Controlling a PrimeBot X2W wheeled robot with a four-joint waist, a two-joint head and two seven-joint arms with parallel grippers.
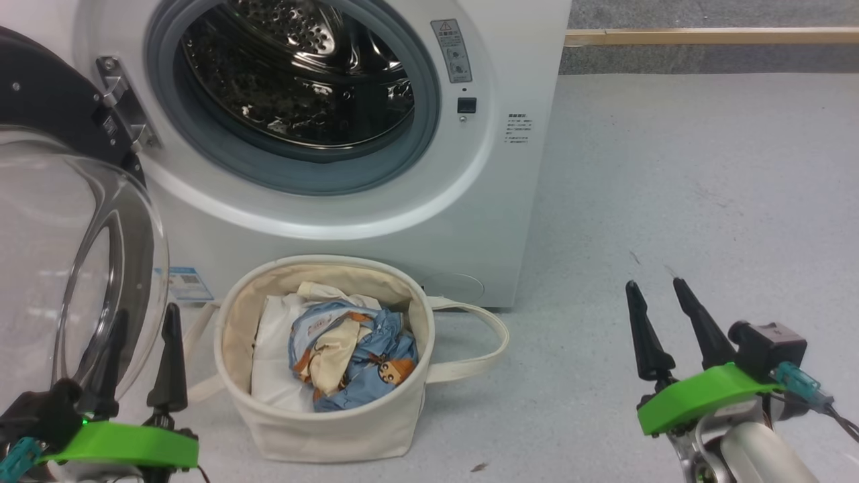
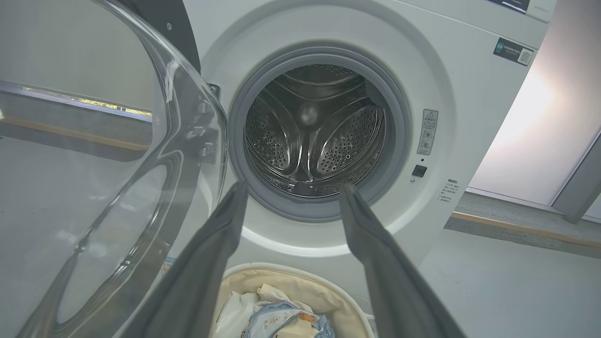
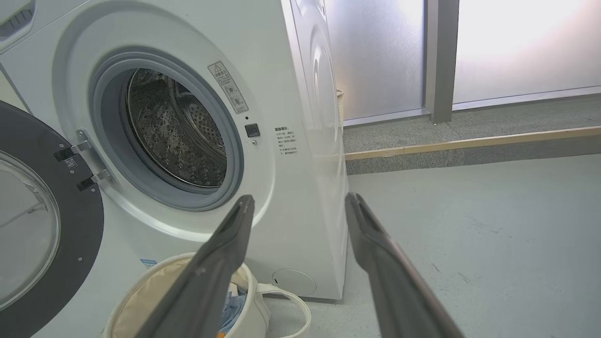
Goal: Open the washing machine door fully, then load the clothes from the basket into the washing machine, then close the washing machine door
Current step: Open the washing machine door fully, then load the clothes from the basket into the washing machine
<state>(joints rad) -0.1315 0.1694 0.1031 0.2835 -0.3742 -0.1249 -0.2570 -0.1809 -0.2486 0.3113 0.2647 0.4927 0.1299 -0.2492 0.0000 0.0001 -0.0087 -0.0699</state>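
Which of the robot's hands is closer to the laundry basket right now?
Left. The left hand is just off the left side of the basket, close to its rim. The right hand is well away to the basket's right, over the floor.

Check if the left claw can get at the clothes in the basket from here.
Probably yes. The left claw hangs open beside the basket, the clothes lie uncovered inside, and the open door stands to the left, not between them.

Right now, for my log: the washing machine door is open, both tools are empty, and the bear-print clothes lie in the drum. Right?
Not quite: the head view shows the bear-print clothes lying in the basket; the rest holds.
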